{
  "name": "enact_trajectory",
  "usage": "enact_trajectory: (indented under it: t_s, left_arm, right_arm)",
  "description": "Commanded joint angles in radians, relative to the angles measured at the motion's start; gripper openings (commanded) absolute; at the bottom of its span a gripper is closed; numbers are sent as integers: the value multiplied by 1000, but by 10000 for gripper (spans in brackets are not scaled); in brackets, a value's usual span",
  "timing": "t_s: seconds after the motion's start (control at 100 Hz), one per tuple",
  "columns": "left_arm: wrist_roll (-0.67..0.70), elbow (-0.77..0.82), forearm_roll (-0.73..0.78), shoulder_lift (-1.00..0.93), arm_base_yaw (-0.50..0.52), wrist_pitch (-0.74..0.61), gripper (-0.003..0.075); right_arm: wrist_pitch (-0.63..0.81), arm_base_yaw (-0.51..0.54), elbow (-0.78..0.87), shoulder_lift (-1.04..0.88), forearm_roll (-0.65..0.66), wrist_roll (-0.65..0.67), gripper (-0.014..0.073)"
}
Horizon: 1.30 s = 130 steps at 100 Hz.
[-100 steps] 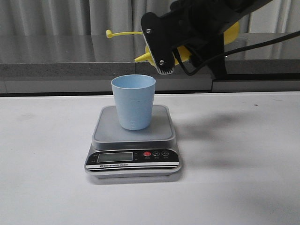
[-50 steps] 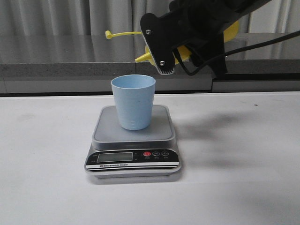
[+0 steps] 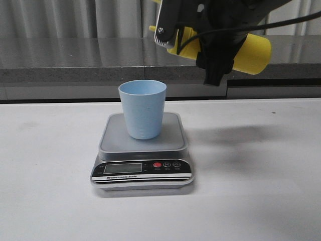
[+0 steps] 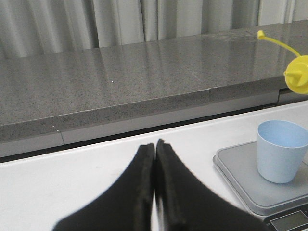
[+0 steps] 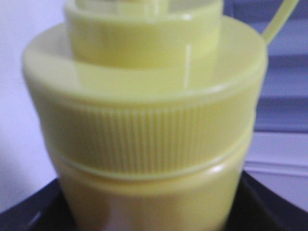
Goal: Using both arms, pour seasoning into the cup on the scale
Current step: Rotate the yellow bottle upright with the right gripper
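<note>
Two arms: the right gripper (image 3: 200, 37) clamps the seasoning (image 3: 248, 52) lying nearly level, nozzle seemingly toward the cup (image 3: 143, 109), which stands lower-left on the scale (image 3: 173, 143). Left gripper (image 4: 155, 159) is pressed together, idle.

1. The flat silver-grey kitchen scale (image 3: 143, 150) sits on the white table (image 3: 261, 191), left of the table's middle.
2. The pale blue plastic tumbler (image 3: 143, 109) stands upright on the scale's platform, behind its front panel.
3. The tall yellow plastic squeeze bottle (image 3: 248, 52) lies near-horizontal in the air, above and right of the tumbler, its nozzle end toward the left.
4. A grey stone ledge (image 3: 70, 63) runs behind the table.
</note>
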State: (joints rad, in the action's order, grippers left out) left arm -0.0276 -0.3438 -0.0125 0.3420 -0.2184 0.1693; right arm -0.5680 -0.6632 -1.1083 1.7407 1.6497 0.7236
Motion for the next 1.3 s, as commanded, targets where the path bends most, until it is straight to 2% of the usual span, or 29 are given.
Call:
enact_trajectory:
  t_s: [0.0,0.19,0.49,0.6,0.76,1.05,1.19,1.29]
  left_arm:
    - [4,-24,-1,5,3,-83,-18]
    - [4,-24,-1,5,3,-83,-18]
    - [4,-24,-1,5,3,-83,-18]
    - [4,-24,-1,5,3,-83,-18]
    - [4,-24,-1,5,3,-83,-18]
    - [4,-24,-1,5,3,-83,-18]
    - [4,-24,-1,5,3,-83,-18]
    - [4,-24,-1,5,3,-83,-18]
  right_arm:
    - [-52,-1,-36,-73,33,155,150]
    - [-49,-1,-36,-100,33,349,150]
    - [-24,6,-36,-165,33,544,150]
    - [-8,14,-36,-189,33,579,150]
    - [38,36,-36,-213,9,579,150]
    - [278,191,-35,-240,-228,566,150]
    - [458,289,-32,-240,-369,450,150]
    - [577,350,-24,-240,-518,273,150]
